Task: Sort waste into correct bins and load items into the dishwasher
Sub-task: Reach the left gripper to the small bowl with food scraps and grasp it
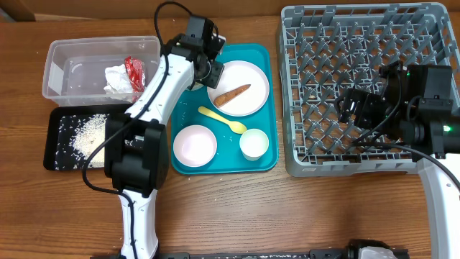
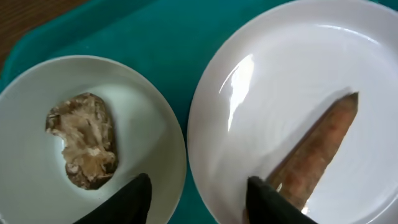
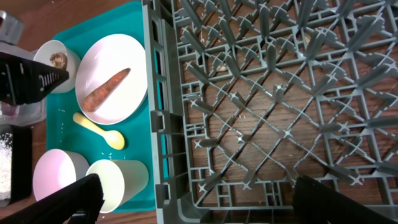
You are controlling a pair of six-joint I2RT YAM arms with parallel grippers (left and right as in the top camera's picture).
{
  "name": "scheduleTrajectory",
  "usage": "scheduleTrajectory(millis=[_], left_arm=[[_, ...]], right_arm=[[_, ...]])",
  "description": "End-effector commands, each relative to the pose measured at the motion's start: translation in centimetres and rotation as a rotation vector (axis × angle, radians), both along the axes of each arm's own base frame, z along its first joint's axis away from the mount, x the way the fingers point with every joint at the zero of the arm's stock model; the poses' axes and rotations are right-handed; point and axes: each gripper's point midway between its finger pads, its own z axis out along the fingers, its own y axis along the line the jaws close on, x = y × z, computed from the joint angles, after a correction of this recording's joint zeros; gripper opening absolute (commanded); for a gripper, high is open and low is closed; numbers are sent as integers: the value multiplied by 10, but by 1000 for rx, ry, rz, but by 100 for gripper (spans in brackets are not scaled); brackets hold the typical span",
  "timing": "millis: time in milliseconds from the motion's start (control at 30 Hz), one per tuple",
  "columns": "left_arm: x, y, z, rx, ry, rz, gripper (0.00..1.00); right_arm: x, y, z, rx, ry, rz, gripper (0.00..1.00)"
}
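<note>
1. We judge waste sorting to be the step in hand. The left fingers (image 2: 134,200) hover spread apart and grip nothing. They sit low over the teal tray (image 1: 224,147), straddling the gap where the white bowl (image 2: 146,118) and the plate (image 1: 251,72) nearly meet.
2. Two scraps are not yet binned: the carrot stick (image 2: 317,146), lying slantwise on the plate, and the brown food piece (image 2: 84,140), sitting in the white bowl.
3. The next move, as we read it, calls for shifting to one side and closing on one scrap. The carrot stick lies just by one finger in the wrist view, but its taper and the slick plate could let it slide.
4. The right fingers (image 3: 74,199) hang wide apart and bare over the dish rack (image 1: 359,43). It holds no dishes that we can see, so loading has not begun.
5. The clear tub (image 1: 65,54) holds the napkin (image 1: 116,78) and the red wrapper (image 1: 134,70), which touch each other. The black tray (image 1: 52,144) just beside it holds the rice (image 1: 86,133).
6. Also on the teal tray, the yellow spoon (image 1: 223,120) lies loose between the plate and two upright, empty vessels — the pink bowl (image 1: 194,144) and the cup (image 1: 254,142).
7. Tub, trays and rack all rest on the wooden bench (image 1: 287,216).
</note>
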Motion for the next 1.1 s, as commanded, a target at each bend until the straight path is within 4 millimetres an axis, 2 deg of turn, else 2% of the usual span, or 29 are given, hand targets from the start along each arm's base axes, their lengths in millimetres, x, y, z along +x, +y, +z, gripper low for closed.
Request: scheduleTrajectory(millis=[0, 100, 200, 367, 567, 600, 767, 1067], left_arm=[[-3, 4, -11, -17, 11, 60, 48], [-1, 7, -12, -20, 5, 116, 42], [4, 23, -12, 24, -18, 238, 32], [3, 25, -14, 30, -17, 240, 33], [1, 25, -31, 41, 14, 238, 31], [1, 25, -35, 44, 21, 237, 29], [1, 25, -36, 43, 20, 238, 21], [2, 23, -37, 40, 20, 236, 21]], right_arm=[[3, -2, 10, -13, -28, -5, 100], [3, -2, 9, -12, -26, -4, 100], [3, -2, 9, -12, -26, -4, 100], [3, -2, 9, -12, -25, -4, 100], [3, -3, 9, -13, -25, -5, 100], [2, -3, 9, -15, -25, -6, 100], [2, -4, 9, -19, -22, -9, 100], [1, -4, 8, -18, -17, -9, 100]])
